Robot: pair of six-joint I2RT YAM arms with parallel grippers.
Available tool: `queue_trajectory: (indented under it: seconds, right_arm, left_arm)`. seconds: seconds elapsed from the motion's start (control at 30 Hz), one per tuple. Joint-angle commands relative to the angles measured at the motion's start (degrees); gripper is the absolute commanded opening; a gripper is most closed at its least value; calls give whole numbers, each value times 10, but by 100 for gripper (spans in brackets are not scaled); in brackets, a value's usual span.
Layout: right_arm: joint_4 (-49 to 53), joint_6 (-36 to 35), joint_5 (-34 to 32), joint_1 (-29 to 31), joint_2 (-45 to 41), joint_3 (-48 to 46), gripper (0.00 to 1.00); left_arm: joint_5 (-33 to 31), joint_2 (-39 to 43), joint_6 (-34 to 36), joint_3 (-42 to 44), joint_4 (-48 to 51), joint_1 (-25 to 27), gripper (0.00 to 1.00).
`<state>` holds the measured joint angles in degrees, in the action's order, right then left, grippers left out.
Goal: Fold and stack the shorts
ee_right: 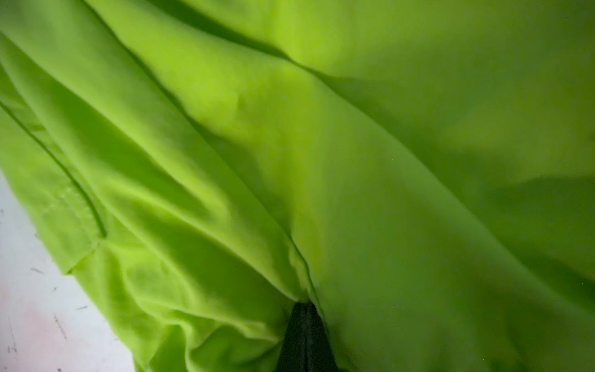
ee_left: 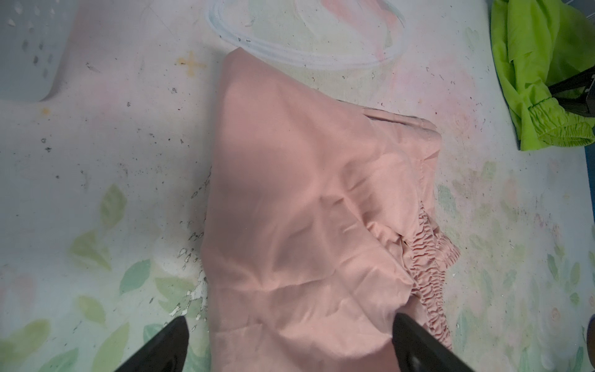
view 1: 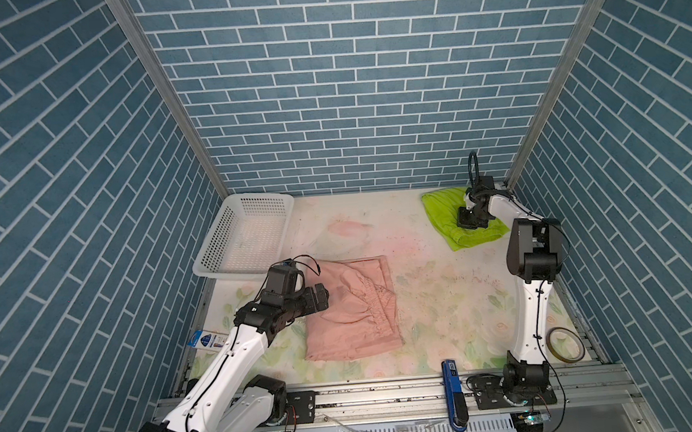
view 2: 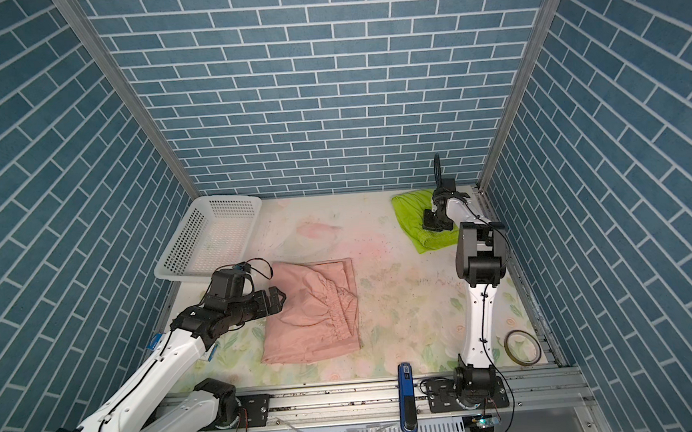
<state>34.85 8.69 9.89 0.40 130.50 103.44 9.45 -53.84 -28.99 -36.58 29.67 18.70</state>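
Observation:
The salmon-pink shorts (view 1: 355,308) (view 2: 313,311) (ee_left: 306,193) lie partly folded at the table's front left, the gathered waistband showing on their right side. My left gripper (view 1: 321,298) (view 2: 277,301) (ee_left: 289,322) hovers open over their left edge, its jaws wide apart with the cloth below them. The lime-green shorts (view 1: 444,214) (view 2: 411,216) (ee_left: 531,64) (ee_right: 322,128) lie folded, a little rumpled, at the back right. My right gripper (view 1: 467,220) (view 2: 434,221) (ee_right: 304,306) points down into them, jaws together, with folds of green fabric gathered at the tips.
A white perforated basket (view 1: 213,251) (view 2: 176,254) stands at the back left. Near the front edge lie a tape roll (view 1: 566,343), a blue tool (view 1: 452,389) and a small card (view 1: 205,341). Blue brick walls close in the table on three sides.

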Motion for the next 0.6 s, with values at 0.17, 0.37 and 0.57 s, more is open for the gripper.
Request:
queue_trajectory:
  seconds: [0.17,0.37,0.57]
  right_arm:
    - [-52,59,34,1,-147,-255,0]
    - [-132,134,33,21,-327,-480,0]
    - [-134,181,-21,71,-500,-632,0]
  left_arm:
    - [10,-12,17,11,-7,-8,100]
    - [15,-24,20,6,-9,-9,100]
    - [12,-37,23,9,-12,-16,100]
